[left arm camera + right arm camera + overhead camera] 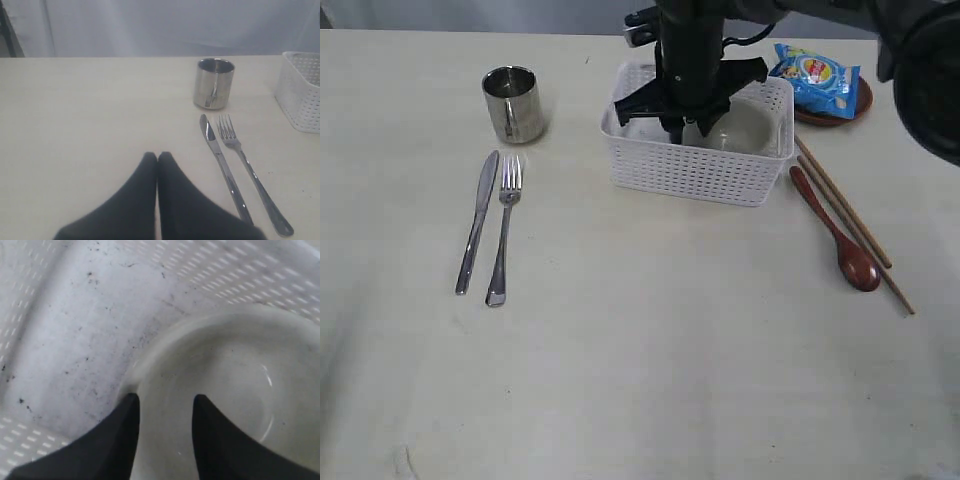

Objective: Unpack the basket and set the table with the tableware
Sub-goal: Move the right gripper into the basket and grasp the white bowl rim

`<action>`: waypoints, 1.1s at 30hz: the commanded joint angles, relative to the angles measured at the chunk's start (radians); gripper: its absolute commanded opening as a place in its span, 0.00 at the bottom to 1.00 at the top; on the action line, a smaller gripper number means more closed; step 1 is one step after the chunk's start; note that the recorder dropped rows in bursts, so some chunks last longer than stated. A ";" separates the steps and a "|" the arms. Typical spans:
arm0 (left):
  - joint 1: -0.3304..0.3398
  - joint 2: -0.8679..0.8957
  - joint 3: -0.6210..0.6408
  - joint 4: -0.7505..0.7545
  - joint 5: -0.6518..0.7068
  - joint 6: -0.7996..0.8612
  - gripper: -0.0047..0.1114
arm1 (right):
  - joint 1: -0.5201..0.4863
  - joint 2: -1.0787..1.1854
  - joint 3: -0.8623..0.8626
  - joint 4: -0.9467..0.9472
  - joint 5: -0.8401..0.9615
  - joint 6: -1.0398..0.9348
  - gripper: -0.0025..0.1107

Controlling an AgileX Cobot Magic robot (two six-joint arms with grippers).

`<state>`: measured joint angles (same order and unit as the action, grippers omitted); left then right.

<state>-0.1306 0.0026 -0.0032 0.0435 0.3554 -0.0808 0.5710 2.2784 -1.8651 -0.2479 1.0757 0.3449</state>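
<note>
**Inside the basket, open fingers meet the white bowl**

Down in the white basket [700, 175], the dark fingers [120, 440] of the right gripper [165, 397] stand apart at the near rim of the white bowl [240, 390]. One tip sits at the rim's edge and the other over the bowl's inside. Whether either touches the bowl cannot be told. The bowl lies in the basket's right half, on its speckled floor, and the black arm comes down over it from above.

Right of the basket, a reddish-brown spoon [835, 235] and two wooden chopsticks [880, 269] lie side by side on the pale table [670, 350]. Behind them, a blue chip bag [815, 80] rests on a small brown plate [835, 118].

Well to the left, a steel cup [513, 103] stands upright, with a knife [478, 220] and fork [503, 235] laid parallel just in front of it. The left gripper [157, 156] hangs above bare tabletop near them, its two fingers pressed together and holding nothing.
</note>
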 commanded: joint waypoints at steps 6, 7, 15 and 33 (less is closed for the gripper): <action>0.002 -0.003 0.003 0.009 -0.011 -0.004 0.04 | 0.015 -0.037 -0.083 0.066 -0.033 0.010 0.33; 0.002 -0.003 0.003 0.009 -0.011 -0.004 0.04 | 0.015 -0.041 -0.096 0.066 -0.027 0.010 0.33; 0.002 -0.003 0.003 0.009 -0.011 -0.004 0.04 | 0.024 -0.011 -0.124 0.026 0.065 0.007 0.38; 0.002 -0.003 0.003 0.009 -0.011 -0.004 0.04 | 0.038 0.097 -0.122 -0.051 0.117 0.067 0.22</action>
<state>-0.1306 0.0026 -0.0032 0.0435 0.3554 -0.0808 0.6099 2.3677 -1.9867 -0.2778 1.1848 0.4197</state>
